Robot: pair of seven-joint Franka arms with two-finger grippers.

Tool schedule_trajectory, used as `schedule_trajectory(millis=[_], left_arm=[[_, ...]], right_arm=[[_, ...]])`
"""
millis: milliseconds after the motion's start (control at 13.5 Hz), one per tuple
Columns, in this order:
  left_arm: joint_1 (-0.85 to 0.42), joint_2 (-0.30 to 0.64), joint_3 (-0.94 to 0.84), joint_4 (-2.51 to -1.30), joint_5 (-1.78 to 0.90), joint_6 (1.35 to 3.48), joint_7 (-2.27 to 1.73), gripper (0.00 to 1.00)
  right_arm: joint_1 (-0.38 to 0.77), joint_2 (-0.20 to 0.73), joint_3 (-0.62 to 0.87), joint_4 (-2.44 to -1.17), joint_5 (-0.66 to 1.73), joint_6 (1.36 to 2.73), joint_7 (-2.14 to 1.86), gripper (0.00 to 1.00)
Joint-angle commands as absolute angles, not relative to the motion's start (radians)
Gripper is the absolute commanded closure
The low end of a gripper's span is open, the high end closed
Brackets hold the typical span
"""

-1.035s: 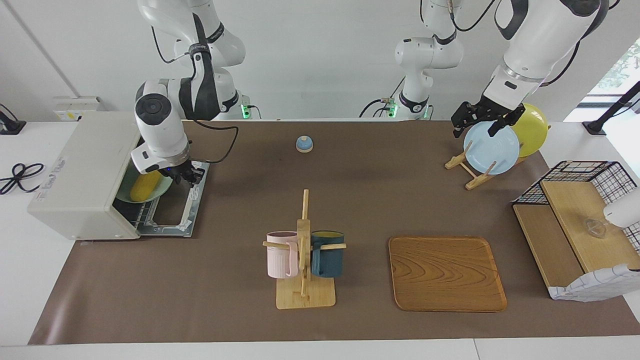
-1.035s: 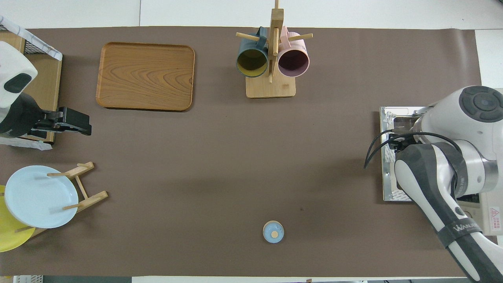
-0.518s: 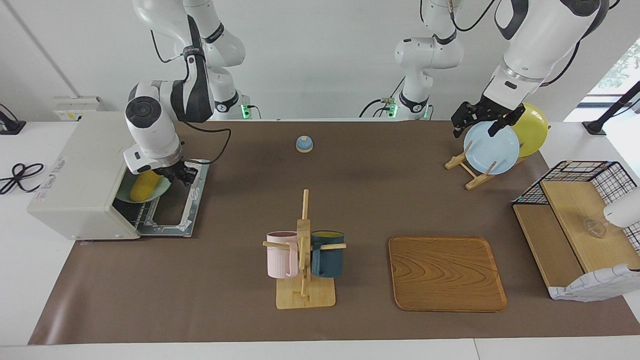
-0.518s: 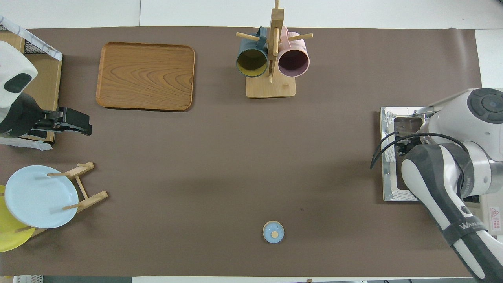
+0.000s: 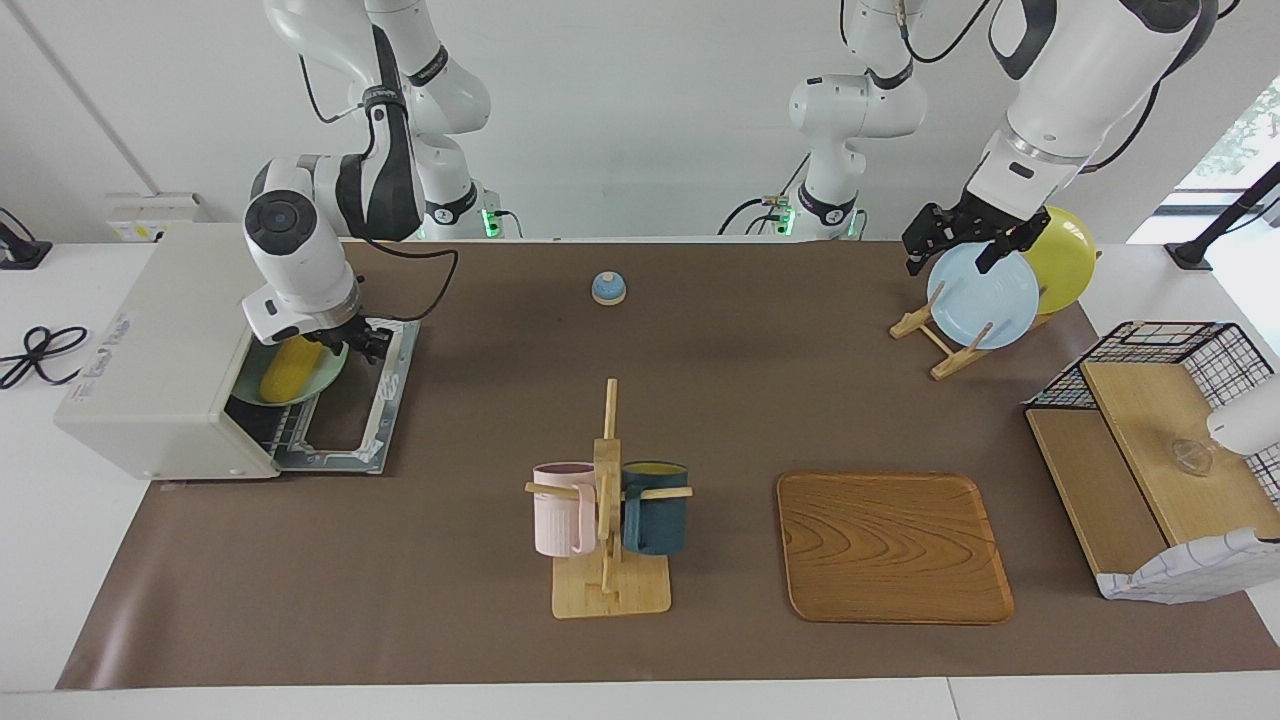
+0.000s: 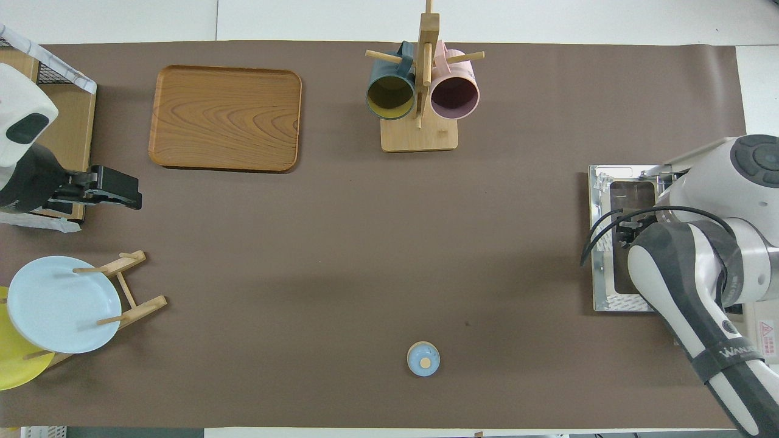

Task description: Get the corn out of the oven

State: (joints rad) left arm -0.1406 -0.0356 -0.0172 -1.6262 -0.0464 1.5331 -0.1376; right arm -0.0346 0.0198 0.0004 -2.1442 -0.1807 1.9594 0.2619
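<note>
Reaching into oven (image 5: 160, 350) mouth, right hand (image 5: 345, 338) beside corn (image 5: 290, 368); right hand's spread unclear, left fully open; left hand (image 5: 965, 240) waits over plates

Both views are bright and evenly lit, with soft, diffuse light from above. Shadows on the brown mat (image 5: 480, 600) are faint and blurred: a pale dark patch lies mid-mat in the overhead view, and a thin shadow hugs the wooden tray (image 6: 225, 118). Daylight blows out the window (image 5: 1245, 140) at the facing view's edge. The oven (image 5: 165, 350) interior is dim. Focus is sharp throughout.
</note>
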Motion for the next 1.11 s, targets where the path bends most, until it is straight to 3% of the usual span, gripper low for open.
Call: schedule_trajectory(millis=[0,518,813,887,1035], left_arm=[[-0.141,-0.032,-0.021,-1.628,-0.028,1.543,-0.15,0.0],[-0.144,-0.032,-0.021,-1.626,-0.028,1.543,-0.155,0.0],[-0.146,-0.032,-0.021,-1.626,-0.028,1.543,-0.155,0.0],[-0.146,-0.032,-0.021,-1.626,-0.029,1.545,-0.155,0.0],[-0.146,-0.032,-0.021,-1.626,-0.029,1.545,-0.155,0.0]], right_arm=[[-0.063,0.003,0.011,-2.175,-0.192,2.003,0.189,0.44],[-0.095,-0.009,0.011,-2.233,-0.19,2.098,0.12,0.48],[-0.094,-0.017,0.009,-2.258,-0.19,2.109,0.098,0.84],[-0.091,-0.02,0.009,-2.261,-0.192,2.109,0.095,1.0],[-0.071,-0.018,0.012,-2.252,-0.245,2.102,0.091,1.0]])
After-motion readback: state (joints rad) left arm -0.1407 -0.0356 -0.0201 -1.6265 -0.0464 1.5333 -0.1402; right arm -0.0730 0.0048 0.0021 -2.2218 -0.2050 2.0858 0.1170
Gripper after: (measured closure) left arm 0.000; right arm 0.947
